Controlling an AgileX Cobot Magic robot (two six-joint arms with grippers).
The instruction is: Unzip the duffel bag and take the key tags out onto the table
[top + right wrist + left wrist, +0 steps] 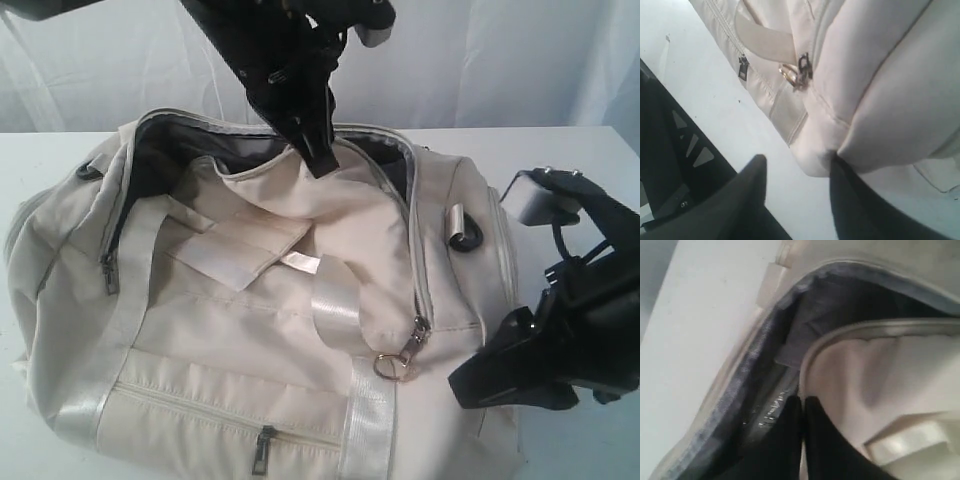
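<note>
At upper centre of the exterior view, left gripper (321, 163) fingers (790, 440) pressed together, apparently nipping the flap edge of the large cream fabric duffel bag (250, 330); the mouth gapes on dark lining. Lower right, right gripper (796, 162) fingers (745, 195) spread, empty, beside the bag's end over the plain white bench (560, 150). Bright plastic key tags not visible. Judged: unzipping done, retrieval next, which calls for holding the flap up and reaching inside.

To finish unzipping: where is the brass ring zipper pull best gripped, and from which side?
Probably the brass ring itself: it hangs loose from the slider, an open loop. Come from the right, near the open right claw.
</note>
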